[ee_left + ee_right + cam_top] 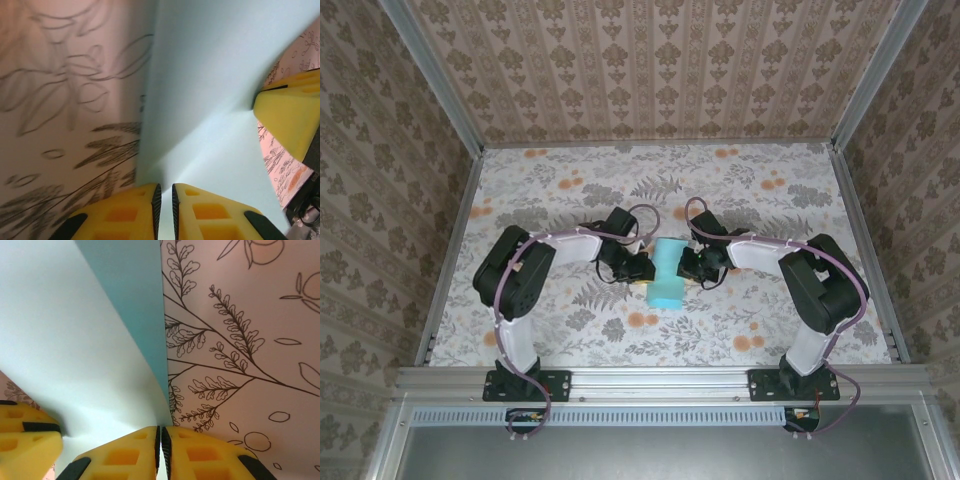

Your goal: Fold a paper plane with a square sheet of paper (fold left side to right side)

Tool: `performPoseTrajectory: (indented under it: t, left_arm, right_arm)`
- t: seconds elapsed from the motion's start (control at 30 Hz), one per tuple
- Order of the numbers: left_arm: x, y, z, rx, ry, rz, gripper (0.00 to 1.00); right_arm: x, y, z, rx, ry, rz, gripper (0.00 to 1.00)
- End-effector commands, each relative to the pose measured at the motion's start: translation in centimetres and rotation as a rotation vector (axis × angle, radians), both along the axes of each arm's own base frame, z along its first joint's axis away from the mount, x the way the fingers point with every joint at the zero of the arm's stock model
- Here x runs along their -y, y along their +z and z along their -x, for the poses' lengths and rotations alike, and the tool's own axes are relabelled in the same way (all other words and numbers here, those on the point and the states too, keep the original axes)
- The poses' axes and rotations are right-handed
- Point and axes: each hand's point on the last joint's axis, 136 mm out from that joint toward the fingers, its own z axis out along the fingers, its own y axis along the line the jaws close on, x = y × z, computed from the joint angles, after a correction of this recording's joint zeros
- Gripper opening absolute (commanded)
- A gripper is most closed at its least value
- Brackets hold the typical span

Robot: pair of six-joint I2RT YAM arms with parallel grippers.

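The square sheet of paper (pixel 668 275) is light turquoise and hangs bowed between my two grippers at the table's middle. My left gripper (pixel 642 268) is at its left edge and my right gripper (pixel 692 266) at its right edge. In the left wrist view the paper (pixel 215 100) runs into the thin gap of my left gripper (pixel 165 188), whose pads pinch its edge. The other gripper's yellow finger (pixel 290 120) shows at the right. In the right wrist view my right gripper (pixel 161 429) is slightly open at the raised paper (pixel 65 340).
The floral-print table (pixel 570 190) is enclosed by patterned walls with metal rails at the left (pixel 450 250) and right (pixel 865 250). Both arms bend inward from their bases at the near edge.
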Motion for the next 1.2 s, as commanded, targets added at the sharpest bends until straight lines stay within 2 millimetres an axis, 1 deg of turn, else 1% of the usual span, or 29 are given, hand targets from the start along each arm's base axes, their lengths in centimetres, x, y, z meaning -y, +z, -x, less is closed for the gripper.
performPoseTrajectory:
  t: [0.0,0.1,0.17,0.23,0.3,0.37,0.43,0.53,0.6,0.7,0.87,1.0,1.1,1.17]
  left_arm:
    - [-2.7,-0.2,0.0,0.009,0.027,-0.074,0.18]
    - [-2.1,1.9,-0.9,0.061,0.024,-0.021,0.18]
    - [-1.0,3.9,-1.5,0.106,0.014,0.045,0.17]
    - [0.2,5.3,-1.8,0.134,0.004,0.107,0.18]
    - [1.5,6.2,-1.9,0.14,-0.011,0.157,0.18]
    - [3.0,6.3,-1.3,0.122,-0.045,0.187,0.18]
    - [4.0,5.5,-0.8,0.103,-0.072,0.178,0.18]
    - [4.6,4.1,-0.3,0.084,-0.083,0.145,0.18]
    - [4.4,2.9,-0.4,0.083,-0.072,0.102,0.18]
    - [4.1,1.5,-0.1,0.062,-0.064,0.073,0.18]
    - [3.3,0.2,0.3,0.036,-0.055,0.028,0.18]
    - [2.8,-0.6,0.9,0.015,-0.054,0.001,0.18]
    - [2.3,-1.3,1.3,0.003,-0.049,-0.022,0.18]
    - [1.9,-1.8,1.6,-0.007,-0.044,-0.037,0.18]
  right_arm:
    - [2.8,-3.2,3.3,-0.139,0.005,0.15,0.16]
    - [2.7,-3.1,3.2,-0.134,0.007,0.144,0.16]
    - [2.7,-3.0,3.1,-0.13,0.007,0.143,0.16]
    - [2.7,-2.9,3.1,-0.13,0.006,0.141,0.16]
    - [2.6,-3.0,3.1,-0.131,0.008,0.141,0.16]
    - [2.6,-2.9,3.1,-0.13,0.007,0.139,0.16]
    - [2.6,-2.9,3.1,-0.131,0.008,0.139,0.16]
    - [2.5,-2.9,3.1,-0.129,0.011,0.137,0.16]
    - [2.5,-2.8,3.1,-0.128,0.011,0.135,0.16]
    - [2.4,-2.7,2.9,-0.121,0.013,0.131,0.16]
    - [1.6,-2.1,2.3,-0.083,0.013,0.083,0.16]
    - [0.6,-1.1,1.5,-0.033,0.021,0.028,0.16]
    - [0.1,0.4,0.7,0.015,0.04,0.001,0.16]
    - [-0.3,1.8,0.1,0.052,0.049,-0.021,0.16]
